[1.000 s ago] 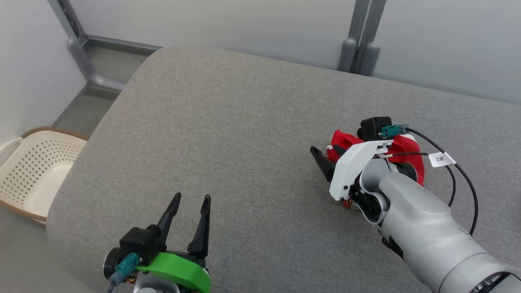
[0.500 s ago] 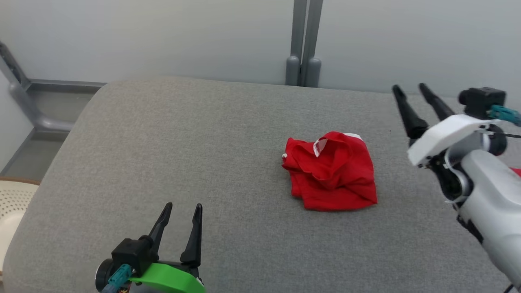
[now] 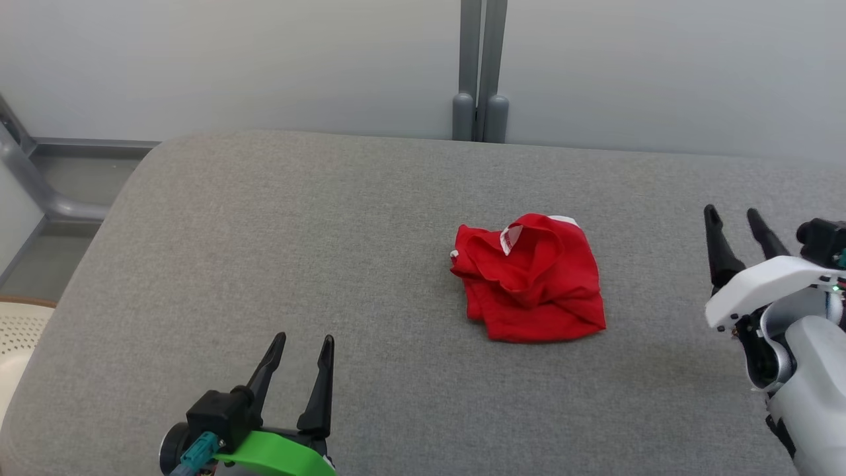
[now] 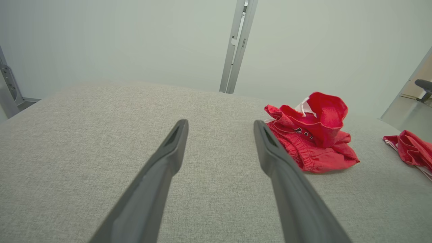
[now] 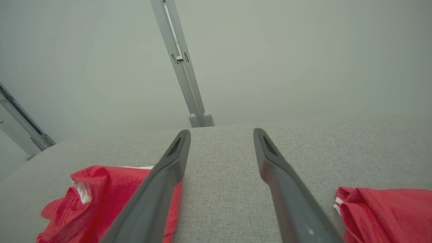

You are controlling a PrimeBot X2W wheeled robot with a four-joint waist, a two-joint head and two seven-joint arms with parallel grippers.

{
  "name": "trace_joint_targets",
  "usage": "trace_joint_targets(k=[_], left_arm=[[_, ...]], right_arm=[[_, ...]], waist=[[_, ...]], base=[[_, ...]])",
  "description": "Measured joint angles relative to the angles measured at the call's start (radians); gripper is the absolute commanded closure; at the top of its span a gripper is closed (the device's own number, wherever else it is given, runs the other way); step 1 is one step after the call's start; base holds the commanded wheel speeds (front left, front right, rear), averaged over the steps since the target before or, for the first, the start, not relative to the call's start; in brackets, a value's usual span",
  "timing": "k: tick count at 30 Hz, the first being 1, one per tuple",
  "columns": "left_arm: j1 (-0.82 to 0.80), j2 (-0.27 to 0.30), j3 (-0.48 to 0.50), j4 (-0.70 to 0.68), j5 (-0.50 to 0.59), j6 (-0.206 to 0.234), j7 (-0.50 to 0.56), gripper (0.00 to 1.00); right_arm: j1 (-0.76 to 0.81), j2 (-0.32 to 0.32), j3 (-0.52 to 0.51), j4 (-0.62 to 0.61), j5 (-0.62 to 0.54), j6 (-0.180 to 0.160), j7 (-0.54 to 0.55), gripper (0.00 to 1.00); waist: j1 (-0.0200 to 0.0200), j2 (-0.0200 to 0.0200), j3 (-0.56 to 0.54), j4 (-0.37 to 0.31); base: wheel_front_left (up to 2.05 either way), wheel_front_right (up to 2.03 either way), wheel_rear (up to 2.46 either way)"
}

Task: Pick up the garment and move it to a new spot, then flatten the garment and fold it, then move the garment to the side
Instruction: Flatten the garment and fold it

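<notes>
Red garment (image 3: 529,277) heaped mid-way across the surface (image 3: 330,231), well apart from both pincers. Left pincer (image 3: 305,337) wide and empty near the front edge; right pincer (image 3: 731,211) wide and empty (off to the right). Seemingly at its new spot; left to do: flattening, folding, moving aside.

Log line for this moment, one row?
garment: crumpled on grey cushion | left gripper: open, empty | right gripper: open, empty, clear of garment

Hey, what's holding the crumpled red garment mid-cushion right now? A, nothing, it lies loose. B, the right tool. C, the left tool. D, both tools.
A: the red garment lies free on the cushion, with the left tool and right tool both open and apart from it.
</notes>
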Motion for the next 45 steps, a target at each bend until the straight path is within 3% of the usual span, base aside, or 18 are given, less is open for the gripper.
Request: trace_joint_targets(k=[3,6,20,31,35,39,40,42,43,44,45], left_arm=[[-0.002,0.001,-0.002,-0.002,0.000,-0.001,0.001,0.00],[-0.017,-0.001,-0.001,-0.002,-0.001,-0.001,0.002,0.00],[-0.064,-0.032,0.030,0.025,-0.004,-0.019,0.000,0.00],[-0.074,-0.053,0.061,0.028,0.016,-0.038,-0.001,0.00],[-0.074,-0.055,0.071,0.031,0.032,-0.041,-0.001,0.00],[-0.066,-0.054,0.082,0.032,0.042,-0.042,-0.001,0.00],[-0.061,-0.053,0.086,0.032,0.042,-0.042,-0.001,0.00],[-0.054,-0.047,0.094,0.029,0.044,-0.041,-0.001,0.00],[-0.051,-0.044,0.097,0.026,0.046,-0.041,-0.001,0.00],[-0.045,-0.040,0.101,0.023,0.047,-0.040,-0.001,0.00],[-0.039,-0.039,0.106,0.019,0.047,-0.037,-0.001,0.00]], right_arm=[[-0.012,0.034,0.002,0.046,0.011,0.000,0.084,1.00],[-0.077,0.022,-0.009,0.101,-0.017,0.000,0.114,1.00],[-0.191,0.142,0.123,0.300,-0.045,0.000,0.117,1.00],[-0.184,0.269,0.380,0.245,0.050,0.000,0.076,1.00],[-0.184,0.267,0.448,0.192,0.096,0.000,0.038,1.00],[-0.185,0.218,0.477,0.133,0.118,0.000,0.003,1.00],[-0.185,0.201,0.478,0.116,0.121,0.000,-0.002,0.91],[-0.186,0.169,0.473,0.079,0.121,0.000,-0.009,0.55],[-0.185,0.156,0.467,0.064,0.121,0.000,-0.010,0.11],[-0.185,0.139,0.456,0.044,0.121,0.000,-0.011,0.00],[-0.183,0.122,0.446,0.024,0.119,0.000,-0.012,0.00]], waist=[[0.0000,0.0000,0.011,0.022],[0.0000,0.0000,0.032,0.048],[0.0000,0.0000,0.139,0.204],[0.0000,0.0000,0.172,0.208],[0.0000,0.0000,0.162,0.189],[0.0000,0.0000,0.143,0.166],[0.0000,0.0000,0.138,0.158],[0.0000,0.0000,0.125,0.141],[0.0000,0.0000,0.120,0.134],[0.0000,0.0000,0.114,0.124],[0.0000,0.0000,0.107,0.113]], base=[[0.00,0.00,0.00],[0.00,0.00,0.00],[0.00,0.00,0.00],[0.00,0.00,0.00],[0.00,0.00,0.00],[0.00,0.00,0.00],[0.00,0.00,0.00],[0.00,0.00,0.00],[0.00,0.00,0.00],[0.00,0.00,0.00],[0.00,0.00,0.00]])
